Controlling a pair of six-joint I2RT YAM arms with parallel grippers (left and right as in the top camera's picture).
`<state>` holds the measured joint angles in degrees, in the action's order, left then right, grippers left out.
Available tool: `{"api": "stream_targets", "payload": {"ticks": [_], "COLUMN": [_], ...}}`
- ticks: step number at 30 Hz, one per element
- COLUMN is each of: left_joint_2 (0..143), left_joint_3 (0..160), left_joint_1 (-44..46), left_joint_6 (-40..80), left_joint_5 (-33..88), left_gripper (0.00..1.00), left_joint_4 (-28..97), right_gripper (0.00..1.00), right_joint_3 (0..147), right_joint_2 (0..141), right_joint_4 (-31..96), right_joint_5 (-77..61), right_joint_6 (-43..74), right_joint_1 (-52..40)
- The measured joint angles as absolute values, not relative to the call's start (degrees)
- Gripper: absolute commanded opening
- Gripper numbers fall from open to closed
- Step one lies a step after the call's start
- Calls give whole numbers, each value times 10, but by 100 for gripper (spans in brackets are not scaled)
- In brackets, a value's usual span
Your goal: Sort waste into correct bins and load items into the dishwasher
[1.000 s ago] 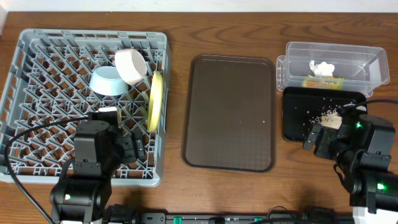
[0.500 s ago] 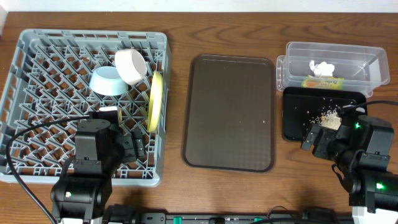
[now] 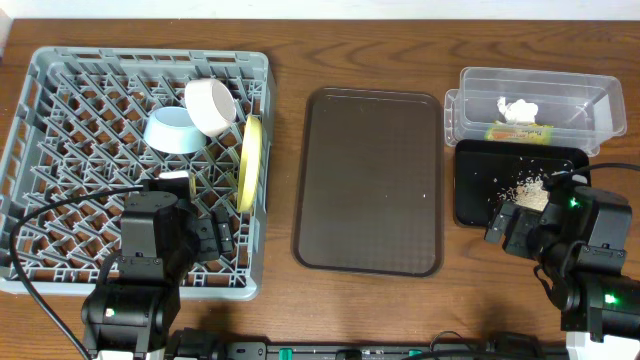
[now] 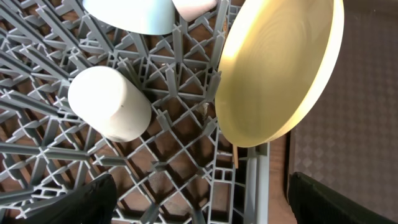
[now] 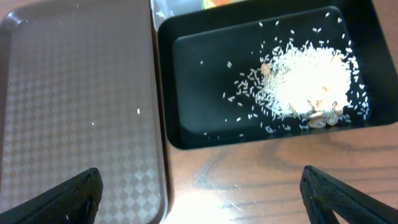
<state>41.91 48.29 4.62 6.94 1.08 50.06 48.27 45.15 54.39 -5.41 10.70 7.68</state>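
Two tools hang empty over a job that looks close to done. The left tool holds its dark fingers spread wide above the large square grey plastic dish rack. The right tool is just as wide and empty over the wooden table, near the front edge of the shallow black rectangular tray. I judge both the sorting and the loading to be at their end. In the rack, the round yellow plate stands on edge by the right wall. The light blue bowl and the white bowl rest tipped, touching each other, and the small white cup lies on its side on the grid. The loose whitish rice scraps are heaped in the black tray with stray grains around them. The crumpled white paper napkin and the green-and-orange snack wrapper sit in the clear plastic rectangular tub. The dark brown serving tray holds only a few pale specks. A thin wooden sliver below the plate's rim may be the thin wooden chopsticks; I cannot tell. The next move probably calls for confirming that, then drawing both arms clear.
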Motion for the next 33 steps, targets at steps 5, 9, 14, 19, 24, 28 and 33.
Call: {"api": "stream_targets", "payload": {"ticks": [5, 9, 14, 19, 24, 28, 33], "left_joint_2": [419, 419, 419, 419, 419, 419, 419], "left_joint_3": [483, 483, 483, 483, 483, 483, 482], "left_joint_1": [46, 46, 46, 46, 46, 46, 46], "left_joint_6": [71, 71, 73, 73, 73, 73, 73], "left_joint_5": [11, 11, 11, 11, 11, 11, 11], "left_gripper": [89, 90, 90, 90, 90, 90, 90], "left_joint_4": [500, 500, 501, 501, 501, 501, 501], "right_gripper": [99, 99, 99, 99, 99, 99, 99], "right_joint_3": [482, 466, 389, 292, 192, 123, 39], "right_joint_2": [446, 419, 335, 241, 133, 55, 8], "right_joint_4": [491, 419, 300, 204, 107, 30, -87], "right_joint_5": [-53, -50, -48, -44, -41, -40, -35], "right_joint_6": [107, 101, 85, 80, 76, 74, 71], "right_joint_1": [75, 59, 24, -5, -24, -24, -24]}}
